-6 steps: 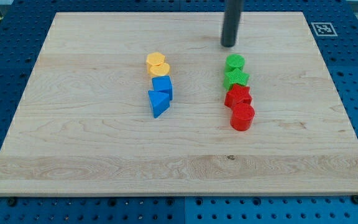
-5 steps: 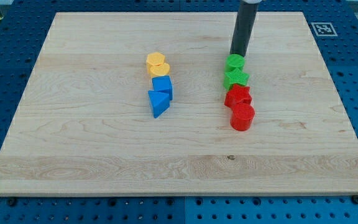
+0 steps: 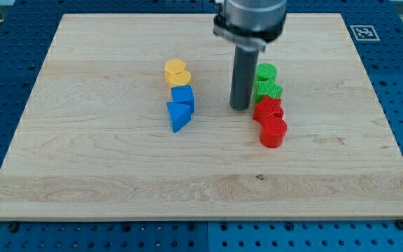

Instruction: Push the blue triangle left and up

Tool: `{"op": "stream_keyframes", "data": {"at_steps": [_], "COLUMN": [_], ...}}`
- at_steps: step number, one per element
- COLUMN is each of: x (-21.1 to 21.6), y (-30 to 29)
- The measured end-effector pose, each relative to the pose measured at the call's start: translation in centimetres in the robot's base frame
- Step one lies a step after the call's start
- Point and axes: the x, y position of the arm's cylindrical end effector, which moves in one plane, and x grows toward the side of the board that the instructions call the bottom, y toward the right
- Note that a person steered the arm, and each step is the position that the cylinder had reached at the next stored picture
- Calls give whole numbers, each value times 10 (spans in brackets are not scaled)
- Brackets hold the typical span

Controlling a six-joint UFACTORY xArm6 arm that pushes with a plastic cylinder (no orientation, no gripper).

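Observation:
The blue triangle (image 3: 178,116) lies left of the board's middle, touching the blue cube (image 3: 183,97) just above it. My tip (image 3: 240,107) is down on the board to the right of the blue triangle, well apart from it. The tip stands just left of the green and red column, close beside the green star (image 3: 268,89) and the upper red block (image 3: 267,108).
Two yellow blocks (image 3: 176,71) sit above the blue cube. A green cylinder (image 3: 266,71) tops the right column and a red cylinder (image 3: 273,131) ends it. The wooden board (image 3: 82,154) lies on a blue pegboard, with a tag (image 3: 362,31) at its top right corner.
The rod has moved toward the camera and to the left, from just behind the green cylinder to the left side of the green and red column. The green star and green cylinder have shifted slightly to the right.

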Motion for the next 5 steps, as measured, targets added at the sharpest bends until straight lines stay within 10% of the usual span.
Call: {"op": "stream_keyframes", "data": {"at_steps": [2,5], "x": [56,12], "y": [-35,-81]}}
